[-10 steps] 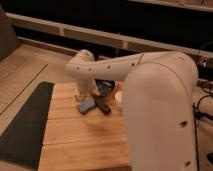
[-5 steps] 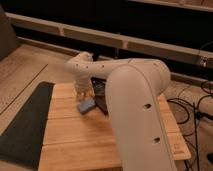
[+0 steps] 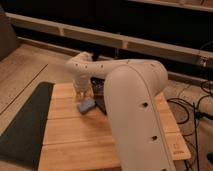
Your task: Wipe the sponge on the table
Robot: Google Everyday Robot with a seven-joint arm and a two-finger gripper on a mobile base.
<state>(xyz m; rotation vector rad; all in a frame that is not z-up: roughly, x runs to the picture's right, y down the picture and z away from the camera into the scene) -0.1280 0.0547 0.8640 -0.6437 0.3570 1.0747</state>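
Over the last second the arm point(image 3: 135, 110) mostly just swung its fat white link across the shot, so it blocked more of the middle of the surface and less of the right edge than it did before. The working end barely went anywhere. The gripper point(image 3: 81, 93) hung pointing down over the far-left part of the planks, same patch as a second earlier. The sponge point(image 3: 86, 105) lay flat on the wood just below and in front of it, a bit skewed, and had shifted little if at all. The gripper wasn't clamped on the sponge, but whether it was only pressing on it or loose just above it couldn't be told from this angle. For the job, that probably meant the arm was re-posing around the sponge rather than dragging it in a long stroke. The scene would fit a pause mid-wipe just as well as a wipe that was over. Head count: one sponge, one gripper, one arm and one dark mat point(image 3: 25, 125) along the left edge. There was also a dark thing point(image 3: 101, 106) right by the sponge's right end, half hidden by the arm, so it couldn't be told if that was one item or two.
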